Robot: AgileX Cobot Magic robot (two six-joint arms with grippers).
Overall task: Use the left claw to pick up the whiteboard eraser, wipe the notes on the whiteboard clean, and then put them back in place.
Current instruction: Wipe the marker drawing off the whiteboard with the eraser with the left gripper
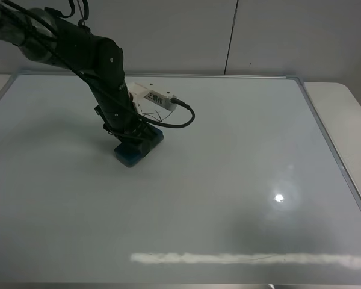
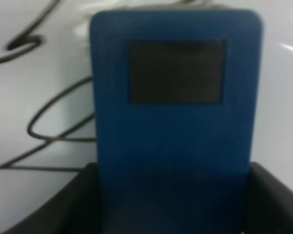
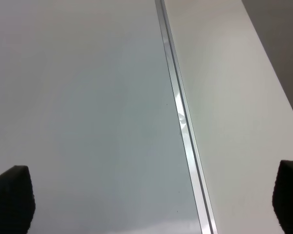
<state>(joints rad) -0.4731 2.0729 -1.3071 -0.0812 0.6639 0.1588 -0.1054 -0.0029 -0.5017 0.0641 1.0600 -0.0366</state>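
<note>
My left claw reaches down onto the whiteboard left of its middle. It is shut on the teal-blue whiteboard eraser, which sits on the board. In the left wrist view the eraser fills the frame, with black fingers against both its sides. The notes, thin black loops, lie right beside the eraser; in the exterior view a few lines of them show behind the arm. My right gripper is open and empty above the board's silver frame. It does not show in the exterior view.
The whiteboard lies on a white table that shows past its right edge. A grey wall stands behind. A bright light spot and a pale reflected streak lie on the board's near right part.
</note>
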